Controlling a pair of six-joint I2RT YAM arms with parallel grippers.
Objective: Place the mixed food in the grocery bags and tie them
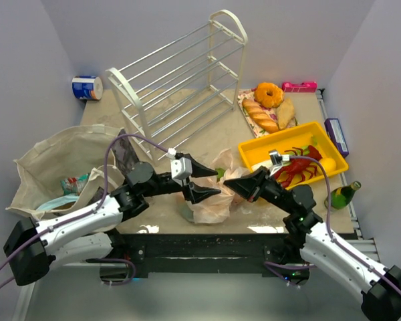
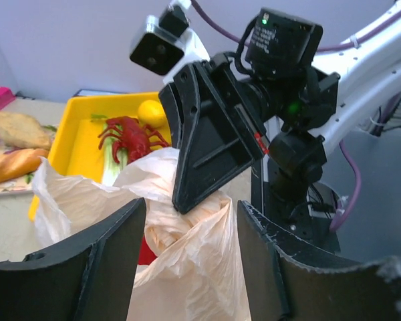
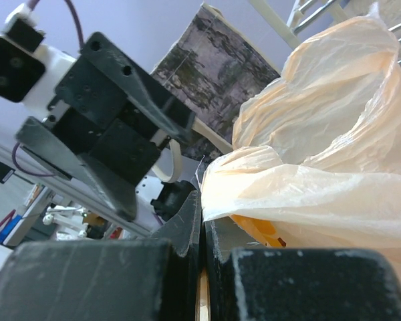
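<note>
Sitting at the table's left, the big beige cloth tote [image 1: 53, 157] w/ a dark printed side gapes open, crinkly snack packets [image 1: 72, 182] inside. At centre, near the front edge, the thin translucent peach-pink plastic bag [image 1: 210, 204] stands bunched btwn both arms. Step in hand: prob. tying this bag. Right gripper [image 1: 227, 182] is clenched on a fold of its film. Left gripper [image 1: 217, 182] has jaws apart, straddling the bunched top, gripping nothing. Next move, imo: left pinches the other side, then cross & pull gently, since thin film tears.

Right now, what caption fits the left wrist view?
Open left pincer straddles the pink bag as the shut right pincer pinches it; lobster in tray behind.
</note>
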